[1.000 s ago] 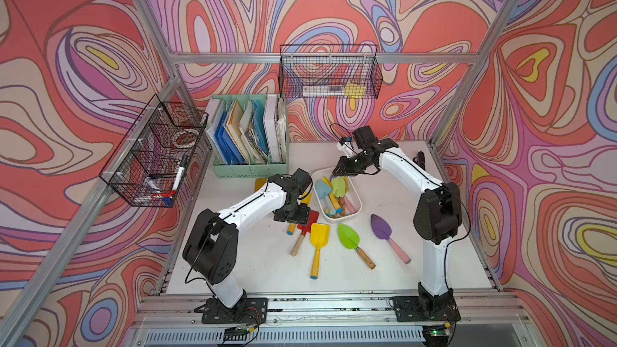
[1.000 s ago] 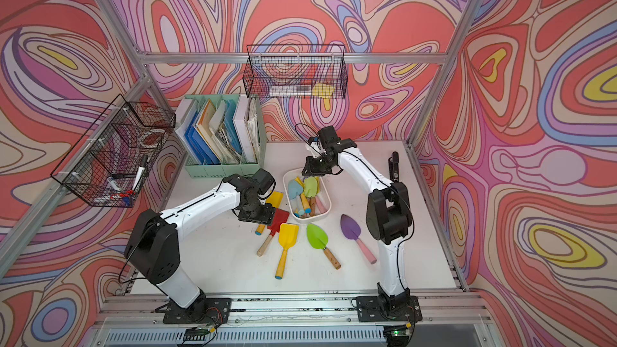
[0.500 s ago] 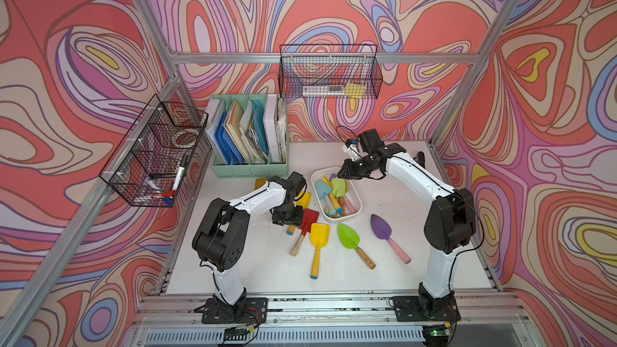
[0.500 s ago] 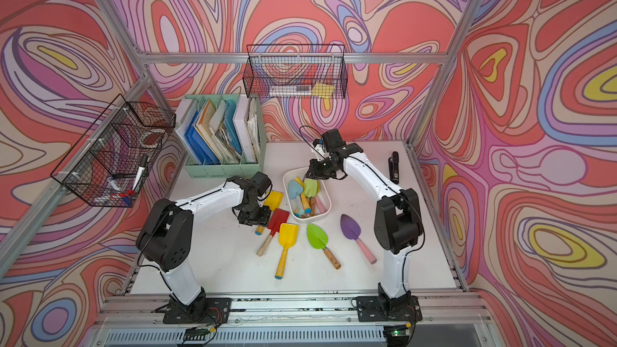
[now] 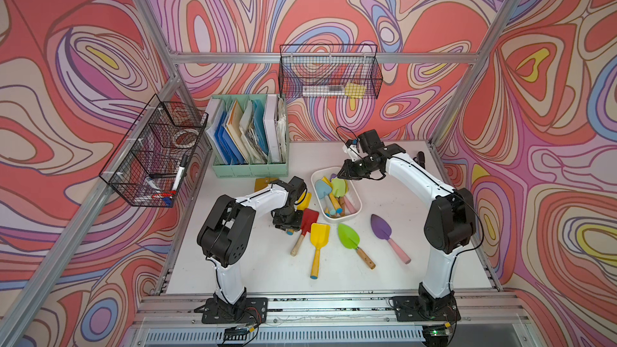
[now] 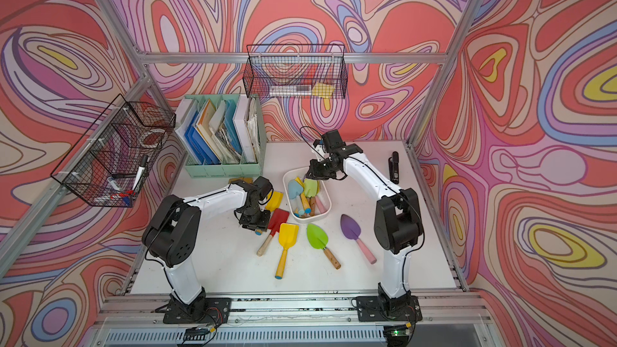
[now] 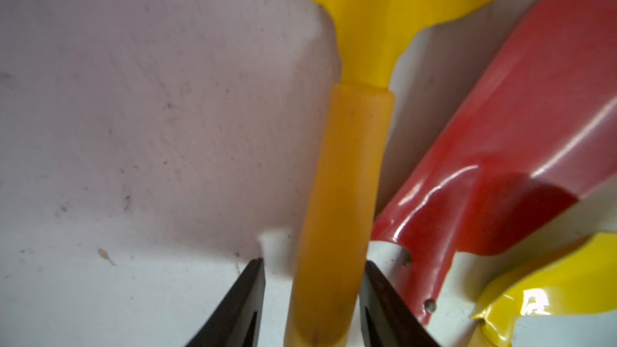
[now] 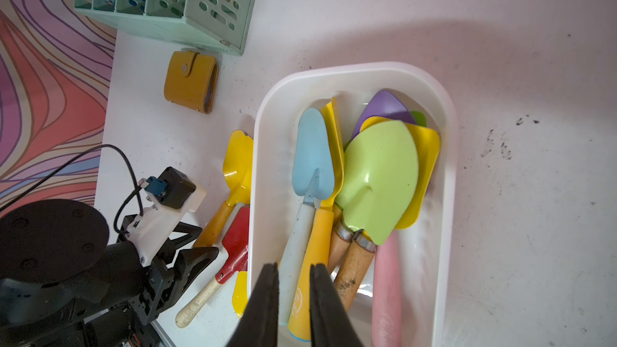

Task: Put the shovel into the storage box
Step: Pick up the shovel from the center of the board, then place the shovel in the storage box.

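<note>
Left fingers (image 7: 377, 298) nearer yellow shovel (image 7: 337, 215)

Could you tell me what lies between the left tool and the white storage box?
A yellow shovel and a red shovel lie between the left tool and the box, as both top views show.

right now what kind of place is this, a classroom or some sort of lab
Most likely a robot test cell dressed as an office or craft desk: aluminium frame posts holding printed swirl walls, two arms bolted to a rail, and staged props such as a file organizer and wire baskets.
</note>
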Controlling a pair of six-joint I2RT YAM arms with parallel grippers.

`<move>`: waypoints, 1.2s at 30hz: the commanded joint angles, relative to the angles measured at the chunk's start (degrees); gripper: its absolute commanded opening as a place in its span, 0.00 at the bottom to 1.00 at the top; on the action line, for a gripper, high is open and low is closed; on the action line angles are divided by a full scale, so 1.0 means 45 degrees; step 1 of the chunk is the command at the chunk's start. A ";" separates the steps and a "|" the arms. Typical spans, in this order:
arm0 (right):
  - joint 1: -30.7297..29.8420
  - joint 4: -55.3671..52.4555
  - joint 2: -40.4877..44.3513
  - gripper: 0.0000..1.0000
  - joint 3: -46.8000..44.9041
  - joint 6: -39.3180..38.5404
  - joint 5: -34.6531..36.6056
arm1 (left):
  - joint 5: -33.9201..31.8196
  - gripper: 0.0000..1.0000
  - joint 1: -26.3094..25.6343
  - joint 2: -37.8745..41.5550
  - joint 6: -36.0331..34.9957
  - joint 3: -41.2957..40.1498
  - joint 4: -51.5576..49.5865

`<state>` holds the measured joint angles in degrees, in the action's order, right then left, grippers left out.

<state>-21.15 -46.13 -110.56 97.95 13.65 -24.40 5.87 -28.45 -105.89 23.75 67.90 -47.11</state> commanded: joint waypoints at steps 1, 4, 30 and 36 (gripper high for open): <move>-0.0039 0.0249 0.0389 0.19 -0.0333 0.0110 0.0130 | 0.0059 0.44 0.0072 -0.0259 -0.0209 -0.0269 0.0164; -0.0027 0.0307 0.0448 0.19 -0.0379 0.0150 0.0169 | 0.0000 0.36 0.0079 -0.0163 -0.0165 -0.0338 0.0216; -0.1008 0.2626 0.1756 0.30 -0.1893 0.3371 0.1102 | 0.0610 0.00 -0.0206 0.2554 0.0252 0.1849 -0.1580; -0.1830 0.3304 0.1777 0.36 -0.2104 0.4348 0.1756 | 0.1195 0.00 -0.0669 0.2075 0.0481 0.3034 -0.1736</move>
<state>-28.25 -33.87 -104.25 89.58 29.87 -19.14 9.32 -30.65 -95.79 25.06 79.35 -52.77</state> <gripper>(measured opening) 0.352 0.291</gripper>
